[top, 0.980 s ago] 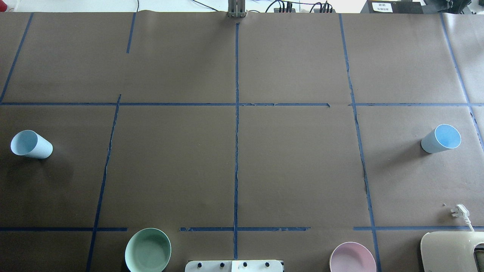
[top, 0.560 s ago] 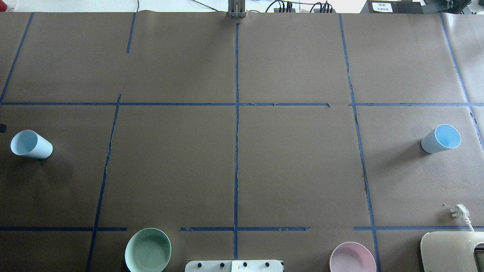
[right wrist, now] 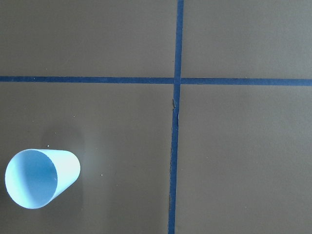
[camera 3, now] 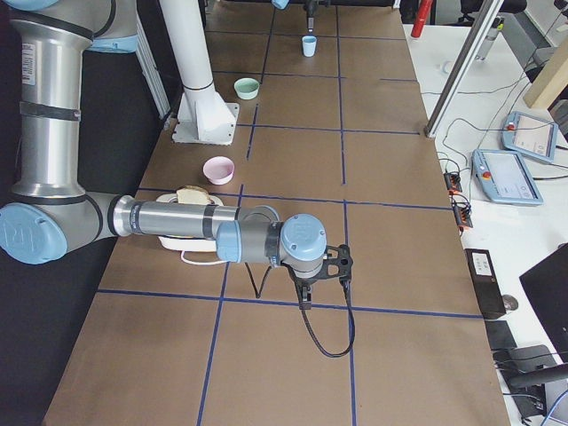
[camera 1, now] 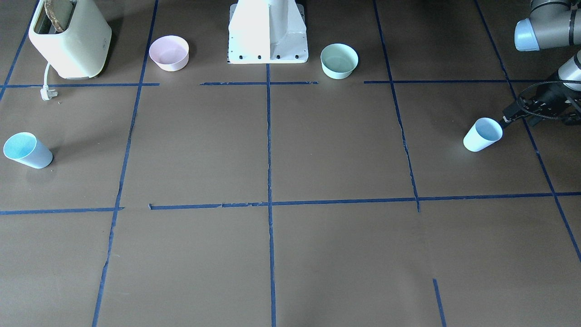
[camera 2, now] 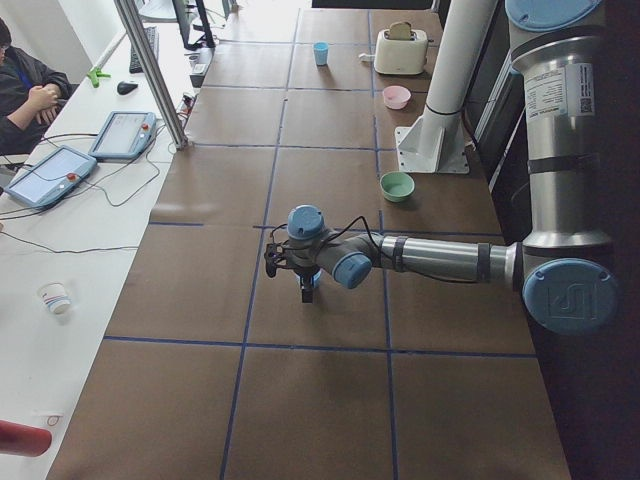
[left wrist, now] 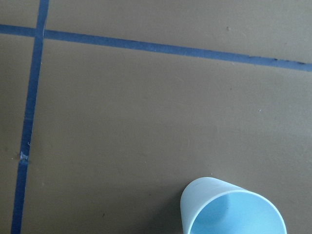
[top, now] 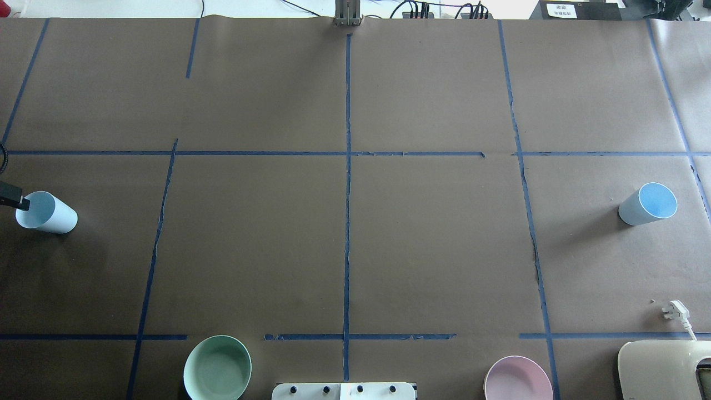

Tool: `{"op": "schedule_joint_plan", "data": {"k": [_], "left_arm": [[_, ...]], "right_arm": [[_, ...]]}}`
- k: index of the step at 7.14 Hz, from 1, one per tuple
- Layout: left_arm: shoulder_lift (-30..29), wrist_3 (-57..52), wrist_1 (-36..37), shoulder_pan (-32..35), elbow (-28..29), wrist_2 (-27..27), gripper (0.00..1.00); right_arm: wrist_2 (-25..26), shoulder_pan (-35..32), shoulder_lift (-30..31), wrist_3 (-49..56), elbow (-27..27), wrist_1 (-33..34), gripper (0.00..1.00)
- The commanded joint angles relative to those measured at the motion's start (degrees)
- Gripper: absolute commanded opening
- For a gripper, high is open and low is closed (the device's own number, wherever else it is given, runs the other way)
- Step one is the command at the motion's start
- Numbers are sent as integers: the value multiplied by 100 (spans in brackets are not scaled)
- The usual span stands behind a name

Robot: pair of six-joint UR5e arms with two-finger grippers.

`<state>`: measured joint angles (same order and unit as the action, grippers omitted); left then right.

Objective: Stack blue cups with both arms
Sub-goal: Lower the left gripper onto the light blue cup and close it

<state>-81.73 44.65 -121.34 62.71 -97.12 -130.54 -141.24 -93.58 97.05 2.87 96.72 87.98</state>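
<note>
Evidently the job is only getting started: the left cup (camera 1: pixel 482 135) and the right cup (camera 1: pixel 27 151), both pale blue, are standing upright and well apart at opposite ends of the tabletop (camera 1: pixel 345 150). Neither is being lifted, so the step in hand looks like the approach to the first grasps. Beginning at the robot's left end, the left arm (camera 2: pixel 440 258) is reaching out almost level with its wrist turned downward. The left claw (camera 1: pixel 508 119) is hanging just beside the left cup's rim, apparently holding nothing. Only one black finger is showing clearly, but the claw is gaping wide; I cannot tell whether that finger is touching the rim. Its wrist camera is catching the cup at the bottom edge, off to one side, so the next move is probably calling for a small shift to set the fingers astride the cup wall before closing. Farther along, the mint-green bowl (camera 1: pixel 339 68) and the pink bowl (camera 1: pixel 169 61) are sitting on either side of the white pedestal (camera 1: pixel 268 32), with the toaster (camera 1: pixel 72 38) beyond them. Farthest off, the right arm (camera 3: pixel 177 219) is stretching out high above the tabletop with the right claw (camera 3: pixel 306 295) pointing down. That claw is appearing only in a side view but is wide open, and its wrist camera is showing the right cup off toward the lower left corner.
</note>
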Motion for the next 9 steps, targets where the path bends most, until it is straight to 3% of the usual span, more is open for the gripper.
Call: {"op": "schedule_joint_plan", "data": {"k": [1, 5, 6, 7, 8, 9], "left_arm": [[-18, 0, -13, -162, 70, 11, 100], [-194, 9, -13, -259, 272, 11, 97], [-194, 9, -13, -259, 272, 11, 61], [-194, 9, -13, -276, 272, 19, 36], [-194, 26, 5, -277, 272, -7, 33], [-194, 26, -12, -277, 290, -7, 9]], "right_arm": [[0, -2, 7, 3, -4, 0, 100], [0, -2, -2, 3, -4, -9, 100], [0, -2, -2, 3, 5, -9, 100], [0, -2, -2, 3, 5, -9, 100], [0, -2, -2, 3, 5, -9, 100], [0, -2, -2, 3, 14, -9, 100]]}}
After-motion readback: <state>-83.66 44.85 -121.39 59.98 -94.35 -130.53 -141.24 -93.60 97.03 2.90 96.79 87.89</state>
